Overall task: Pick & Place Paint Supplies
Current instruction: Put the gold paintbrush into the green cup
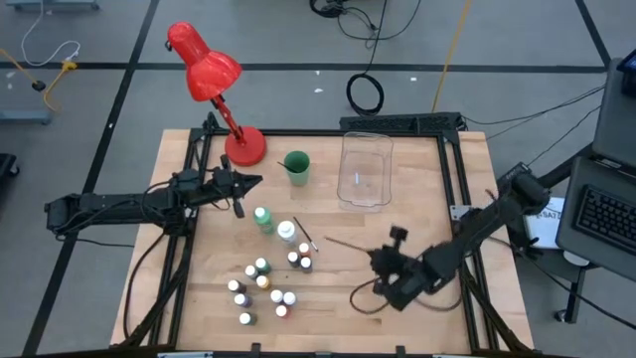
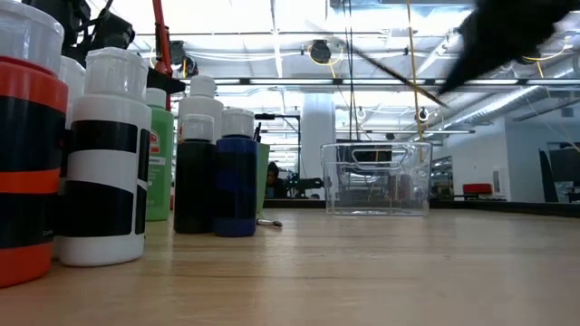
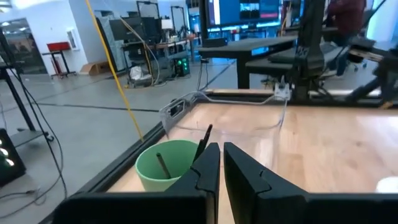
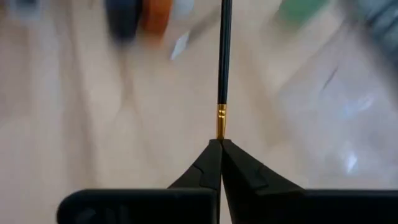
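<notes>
Table: I see a wooden table (image 1: 328, 249) with the clear plastic bin (image 1: 365, 169) at its far edge, right of centre, and a green cup (image 1: 296, 167) just left of the bin.

Right arm: it comes in from the table's right side; my right gripper (image 1: 383, 261) sits in the near right part of the table, well apart from the bin.

Right gripper state: in the right wrist view the right gripper's two fingers (image 4: 233, 165) are pinched together on the gold ferrule end of a thin dark-handled brush (image 4: 224, 56).

Brush axis: the handle runs straight out ahead of the fingers; in the high view it points from the gripper toward table centre, lying roughly across the table.

Relation that matters: I judge the bin lies far-side of the held brush, but the next move needs a carry left and away from me toward the left gripper, for a handover.

Left arm: my left gripper (image 1: 238, 185) waits near the far left, just short of the cup; its fingers (image 3: 208, 165) stand nearly together, holding nothing.

Cup contents: a brush handle leans inside the green cup.

Bottles: the small white-capped paint bottles (image 1: 263, 283) cluster at the near centre, left of the right gripper; a green bottle (image 1: 263, 219) and a white bottle (image 1: 286, 232) stand between them and the cup.

Nearer arm: the right one, I judge, since it already has the brush.
</notes>
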`<state>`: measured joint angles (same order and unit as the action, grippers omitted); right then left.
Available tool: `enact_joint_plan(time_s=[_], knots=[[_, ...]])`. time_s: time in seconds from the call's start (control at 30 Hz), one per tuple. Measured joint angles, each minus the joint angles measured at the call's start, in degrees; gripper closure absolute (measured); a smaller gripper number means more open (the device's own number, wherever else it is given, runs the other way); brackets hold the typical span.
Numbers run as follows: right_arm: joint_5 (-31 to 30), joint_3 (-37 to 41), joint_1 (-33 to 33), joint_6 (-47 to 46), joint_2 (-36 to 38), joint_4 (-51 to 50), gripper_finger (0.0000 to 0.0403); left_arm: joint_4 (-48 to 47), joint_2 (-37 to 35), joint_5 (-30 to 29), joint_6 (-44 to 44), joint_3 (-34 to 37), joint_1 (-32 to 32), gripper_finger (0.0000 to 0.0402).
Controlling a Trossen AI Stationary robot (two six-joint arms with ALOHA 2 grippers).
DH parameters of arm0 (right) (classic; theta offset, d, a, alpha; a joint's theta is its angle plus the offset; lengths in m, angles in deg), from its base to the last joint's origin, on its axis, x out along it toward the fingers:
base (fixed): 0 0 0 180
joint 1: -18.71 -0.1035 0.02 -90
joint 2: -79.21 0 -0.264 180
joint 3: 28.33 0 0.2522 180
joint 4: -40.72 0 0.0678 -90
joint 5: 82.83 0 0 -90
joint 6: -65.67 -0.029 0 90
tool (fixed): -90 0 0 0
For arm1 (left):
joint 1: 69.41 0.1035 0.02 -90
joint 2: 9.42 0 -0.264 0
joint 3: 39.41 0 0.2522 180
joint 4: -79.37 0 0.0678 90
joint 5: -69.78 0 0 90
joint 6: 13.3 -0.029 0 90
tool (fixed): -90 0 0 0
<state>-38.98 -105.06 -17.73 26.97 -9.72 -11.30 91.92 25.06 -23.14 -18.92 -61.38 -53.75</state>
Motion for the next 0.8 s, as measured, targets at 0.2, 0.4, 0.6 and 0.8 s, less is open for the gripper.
enact_joint_plan(time_s=[0.2, 0.4, 0.6, 0.8], knots=[[3.96, 14.85, 12.37, 32.83, 7.76, 41.46, 0.0403, 0.23, 0.02, 1.37, -4.2, 0.0, -0.03, 0.0376], [27.99, 24.14, 26.76, 46.27, 5.61, 76.24, 0.0403, 1.67, 1.39, 11.18, -5.86, 0.0, -0.05, 0.0376], [28.58, 22.2, 30.44, 50.17, 2.09, 77.71, 0.0403, 9.76, 5.45, 12.43, -2.72, -0.02, -0.2, 0.0376], [35.98, 18.47, 31.27, 50.39, -0.73, 78.42, 0.0403, 20.52, 15.71, 14.74, -3.76, -0.42, -3.45, 0.0376]])
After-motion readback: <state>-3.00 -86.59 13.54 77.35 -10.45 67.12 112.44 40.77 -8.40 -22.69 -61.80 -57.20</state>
